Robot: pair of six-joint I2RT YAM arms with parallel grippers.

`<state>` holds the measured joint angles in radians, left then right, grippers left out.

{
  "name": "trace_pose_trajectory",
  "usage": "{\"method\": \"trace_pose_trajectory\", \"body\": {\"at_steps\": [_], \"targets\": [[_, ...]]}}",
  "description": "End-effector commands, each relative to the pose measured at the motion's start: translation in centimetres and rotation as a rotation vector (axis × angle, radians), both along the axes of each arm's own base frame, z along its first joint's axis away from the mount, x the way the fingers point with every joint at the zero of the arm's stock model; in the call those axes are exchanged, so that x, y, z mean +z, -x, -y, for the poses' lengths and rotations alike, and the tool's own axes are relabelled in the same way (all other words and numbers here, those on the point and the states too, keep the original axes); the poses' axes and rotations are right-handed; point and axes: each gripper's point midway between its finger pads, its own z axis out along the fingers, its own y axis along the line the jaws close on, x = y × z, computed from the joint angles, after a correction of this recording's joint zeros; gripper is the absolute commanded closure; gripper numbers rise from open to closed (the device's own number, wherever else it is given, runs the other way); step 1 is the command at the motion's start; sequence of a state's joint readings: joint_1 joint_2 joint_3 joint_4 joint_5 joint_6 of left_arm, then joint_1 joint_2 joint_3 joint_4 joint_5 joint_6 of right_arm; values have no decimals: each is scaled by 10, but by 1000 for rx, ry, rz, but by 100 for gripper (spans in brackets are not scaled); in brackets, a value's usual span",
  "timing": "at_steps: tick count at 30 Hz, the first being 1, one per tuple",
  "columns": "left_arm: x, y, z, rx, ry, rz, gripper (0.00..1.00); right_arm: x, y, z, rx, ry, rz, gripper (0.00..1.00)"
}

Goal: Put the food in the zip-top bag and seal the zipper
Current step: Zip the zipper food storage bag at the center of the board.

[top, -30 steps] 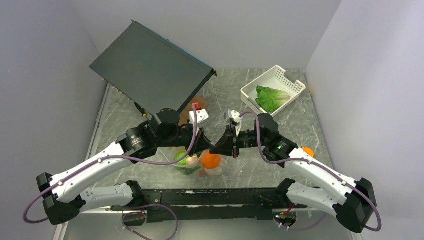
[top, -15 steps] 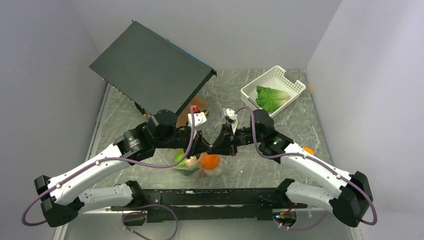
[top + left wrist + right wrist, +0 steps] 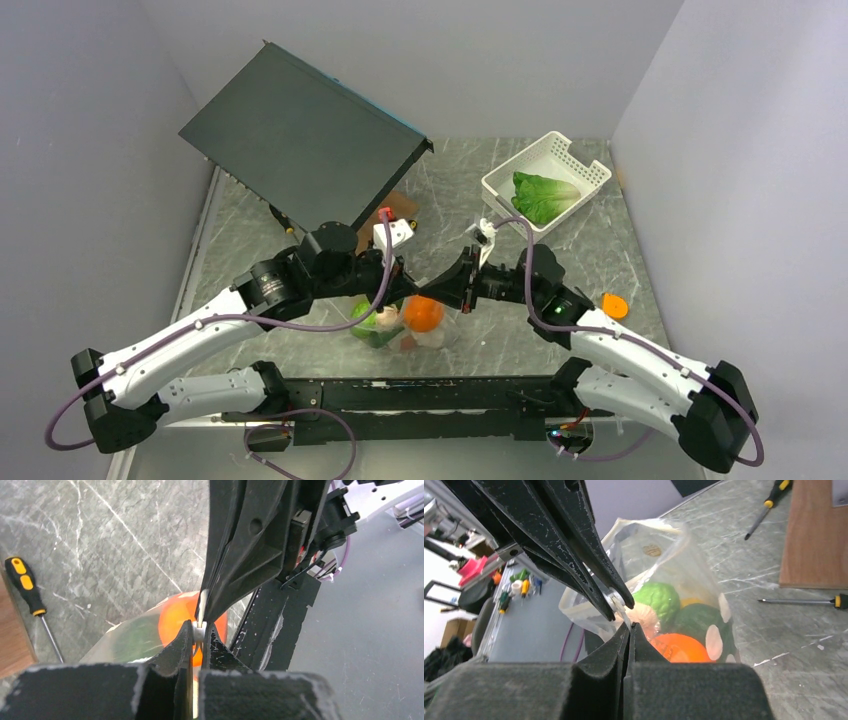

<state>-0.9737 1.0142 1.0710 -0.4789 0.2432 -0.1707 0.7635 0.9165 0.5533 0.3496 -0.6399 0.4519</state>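
Both pinching the zipper (image 3: 202,602), the right gripper (image 3: 628,625) was still right beside the left gripper (image 3: 200,629); the bag (image 3: 674,565) looked nearly sealed.

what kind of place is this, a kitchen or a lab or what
Probably a robotics lab test cell, not a kitchen: a marble-patterned table boxed in by plain white walls, a screwdriver lying on it, and toy food sitting in a zip-top bag.
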Motion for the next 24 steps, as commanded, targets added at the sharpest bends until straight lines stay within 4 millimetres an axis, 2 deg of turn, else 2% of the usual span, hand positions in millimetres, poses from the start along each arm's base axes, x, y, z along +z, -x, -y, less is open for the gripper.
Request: {"method": "trace_pose_trajectory", "body": {"at_steps": [1,9,12,18,20,21,22,24], "targets": [[-12,3,-26,79,-56,-26,100,29,-28,14,-206,-134,18,100],[-7,14,-52,102,-98,-21,100,30,-30,29,-256,-151,29,100],[-3,18,-56,96,-83,-19,100,32,-28,30,-236,-154,35,100],[10,21,-48,73,-3,1,100,40,7,12,67,-32,122,99],[12,21,-45,62,5,4,100,49,12,12,115,2,148,77],[12,20,-44,58,3,5,100,55,15,12,139,5,161,62],[13,20,-43,54,-1,4,100,62,17,11,163,3,185,54],[13,21,-42,44,-7,2,100,63,22,9,219,11,193,43]]}}
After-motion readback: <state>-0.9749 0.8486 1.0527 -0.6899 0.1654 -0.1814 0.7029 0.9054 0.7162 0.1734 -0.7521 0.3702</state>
